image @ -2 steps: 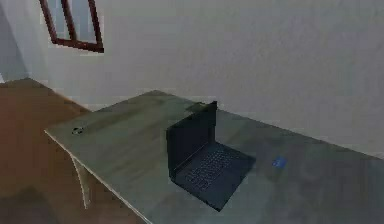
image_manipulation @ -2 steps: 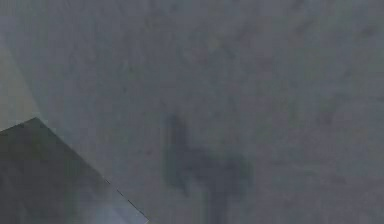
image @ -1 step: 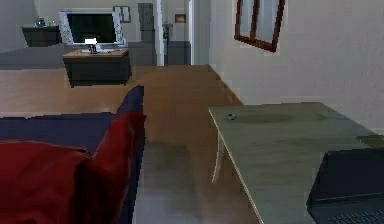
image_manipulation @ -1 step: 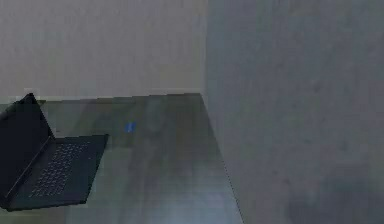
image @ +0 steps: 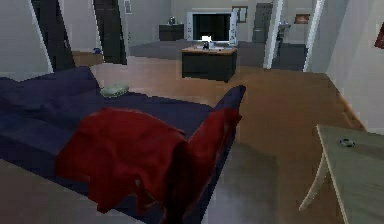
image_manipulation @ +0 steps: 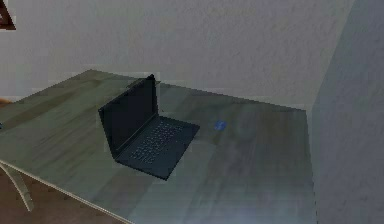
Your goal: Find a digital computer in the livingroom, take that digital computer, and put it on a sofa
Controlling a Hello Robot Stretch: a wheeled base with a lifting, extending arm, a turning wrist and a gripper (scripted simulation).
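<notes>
**A laptop (image_manipulation: 148, 130) on a table (image_manipulation: 255, 165), a sofa (image: 40, 110) ahead**

The laptop stands with its lid raised on the grey table, toward 9 o'clock from the arm side view's middle. In the forward view the blue sofa lies at 8 o'clock, with a red throw (image: 130, 150) draped over it. How the jaws stand cannot be told.

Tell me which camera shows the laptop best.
The arm side view: the laptop stands open on the table, screen and keyboard visible. The forward view offers the sofa and a table corner at its right.
</notes>
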